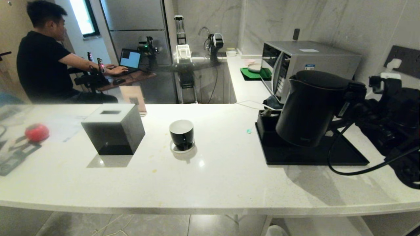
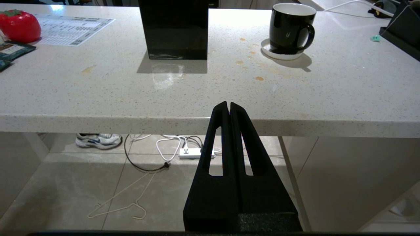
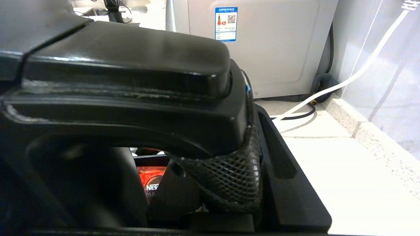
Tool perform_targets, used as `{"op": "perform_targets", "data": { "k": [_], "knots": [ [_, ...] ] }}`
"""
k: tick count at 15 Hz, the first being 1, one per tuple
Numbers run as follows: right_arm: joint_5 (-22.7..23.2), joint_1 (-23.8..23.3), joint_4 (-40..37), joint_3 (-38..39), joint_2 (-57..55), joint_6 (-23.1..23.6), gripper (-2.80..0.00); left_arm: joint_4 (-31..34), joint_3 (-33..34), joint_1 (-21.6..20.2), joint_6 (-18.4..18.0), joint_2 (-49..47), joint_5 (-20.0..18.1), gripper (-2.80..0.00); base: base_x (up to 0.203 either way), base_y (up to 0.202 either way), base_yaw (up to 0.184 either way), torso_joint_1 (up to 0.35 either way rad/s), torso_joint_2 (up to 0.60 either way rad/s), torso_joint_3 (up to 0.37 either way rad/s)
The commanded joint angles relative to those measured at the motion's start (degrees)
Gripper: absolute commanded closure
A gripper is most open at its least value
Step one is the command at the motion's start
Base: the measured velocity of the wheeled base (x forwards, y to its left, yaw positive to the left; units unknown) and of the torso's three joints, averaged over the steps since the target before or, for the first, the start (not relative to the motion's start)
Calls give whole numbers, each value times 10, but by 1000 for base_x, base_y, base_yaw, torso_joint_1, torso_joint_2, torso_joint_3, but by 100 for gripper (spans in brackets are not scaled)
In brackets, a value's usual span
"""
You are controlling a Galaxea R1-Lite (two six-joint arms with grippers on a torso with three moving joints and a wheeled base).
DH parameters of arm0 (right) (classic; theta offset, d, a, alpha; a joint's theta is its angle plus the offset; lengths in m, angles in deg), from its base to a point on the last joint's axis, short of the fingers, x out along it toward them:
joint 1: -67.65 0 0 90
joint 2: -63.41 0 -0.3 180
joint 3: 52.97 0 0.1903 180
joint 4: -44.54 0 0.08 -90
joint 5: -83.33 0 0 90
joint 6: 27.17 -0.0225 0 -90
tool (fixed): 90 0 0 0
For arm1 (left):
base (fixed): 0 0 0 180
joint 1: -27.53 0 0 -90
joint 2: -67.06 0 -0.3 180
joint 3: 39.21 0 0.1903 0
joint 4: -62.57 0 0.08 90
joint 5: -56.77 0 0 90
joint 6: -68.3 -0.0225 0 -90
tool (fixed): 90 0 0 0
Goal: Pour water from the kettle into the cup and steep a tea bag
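Kettle: the matte black electric jug kettle [image 1: 310, 108] with flat lid is lifted and tilted over the flat black tray [image 1: 311, 154] at the right of the pale speckled stone counter [image 1: 210, 177]; its spout leans toward the left.
Right claw: the right gripper [image 3: 252, 154] is closed around the kettle's loop handle, one mesh-covered finger [image 3: 229, 177] pressed against it; the grip sits high on the handle, so a full kettle may swing or twist in the jaws.
Left claw: the left gripper [image 2: 228, 108] hangs near the counter's front edge with its tips pressed together, holding nothing.
Cup: the small glossy black mug with white inside [image 1: 181, 134] stands on a little white coaster [image 1: 182, 148] at mid-counter, well apart from the kettle, to its left; tipping before the spout is over the rim would likely spill on the counter.
Cable: a black cable [image 1: 347, 164] loops across the tray near the arm; it could snag as the kettle travels.
Tissue box: the black cube-shaped box [image 1: 113, 128] stands left of the mug; an overshoot might bump it.
Tea bag: only a tiny green tag [image 1: 249, 131] lies between mug and tray; the bag itself I cannot make out.
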Motion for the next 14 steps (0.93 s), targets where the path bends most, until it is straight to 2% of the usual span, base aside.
{"op": "perform_targets", "data": {
  "k": [1, 14],
  "knots": [
    [-1, 0, 4, -1, -3, 0, 0, 0, 0, 0, 0, 0, 0, 0, 0, 0, 0, 0, 0, 0],
    [0, 0, 3, -3, -4, 0, 0, 0, 0, 0, 0, 0, 0, 0, 0, 0, 0, 0, 0, 0]
  ]
}}
